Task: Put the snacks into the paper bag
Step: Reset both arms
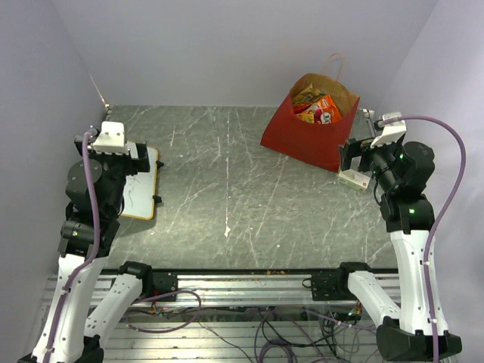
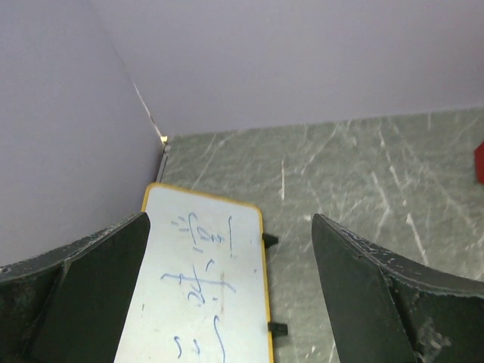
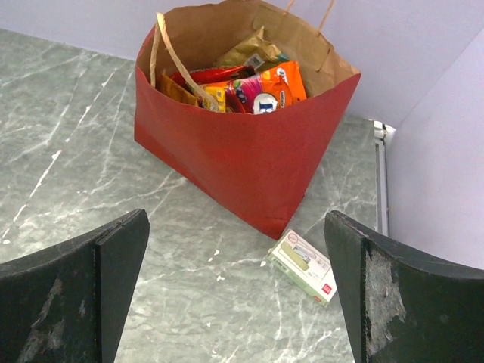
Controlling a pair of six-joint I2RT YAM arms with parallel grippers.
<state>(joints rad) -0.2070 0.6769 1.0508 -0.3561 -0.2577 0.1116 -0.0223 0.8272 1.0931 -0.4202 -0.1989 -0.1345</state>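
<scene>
So, paper bag [image 1: 302, 144]: upright at the table's [image 1: 227, 189] one o'clock corner, mouth open.
Snacks [image 3: 257, 87]: packets piled inside the bag, orange and yellow on top.
Left gripper [image 2: 231, 219]: jaws wide apart, empty, above the white board [image 2: 204, 287] at nine o'clock.
Right gripper [image 3: 234, 218]: jaws wide apart, empty, facing the bag; a small box [image 3: 302, 265] lies at the bag's five o'clock.

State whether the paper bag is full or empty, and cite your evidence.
Not empty: the paper bag stands open, with orange, red and tan snacks piled inside. How deep the pile goes, cannot tell.
</scene>
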